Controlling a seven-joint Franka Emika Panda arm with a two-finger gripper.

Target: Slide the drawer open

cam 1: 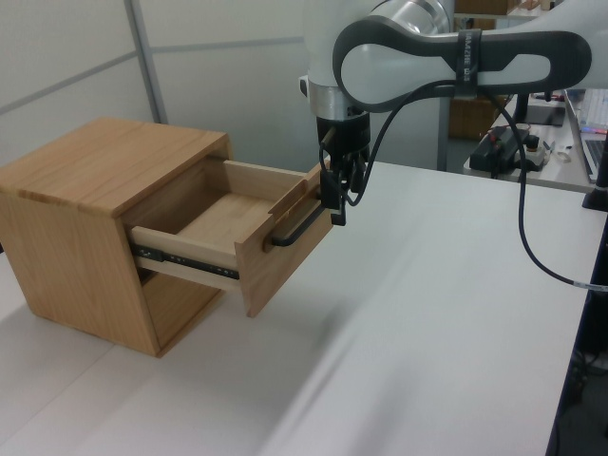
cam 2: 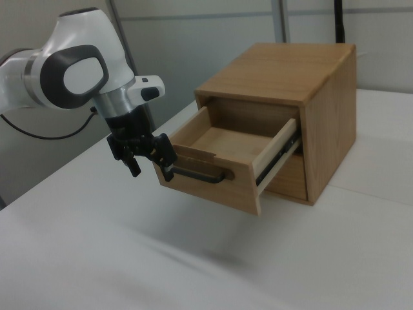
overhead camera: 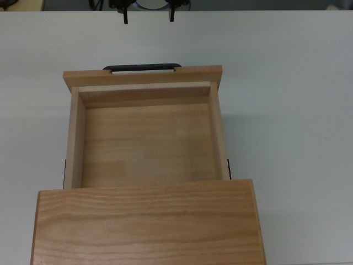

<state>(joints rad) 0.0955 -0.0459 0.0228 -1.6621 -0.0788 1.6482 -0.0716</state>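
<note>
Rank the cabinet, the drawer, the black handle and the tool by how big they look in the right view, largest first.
1. Cabinet
2. Drawer
3. Tool
4. Handle: the handle is shorter and thin, the tool is bulkier, and the tool may sit nearer the camera.

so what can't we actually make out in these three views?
- Black two-finger gripper: contact with the thin black bar handle is unclear. The top view's upper edge cuts off all but its fingertips.
- Light wooden drawer: its rear end is hidden under the wood-grain cabinet top in the top view.
- Lower cabinet opening: the interior is shadowed in the left view, contents unknown.
</note>
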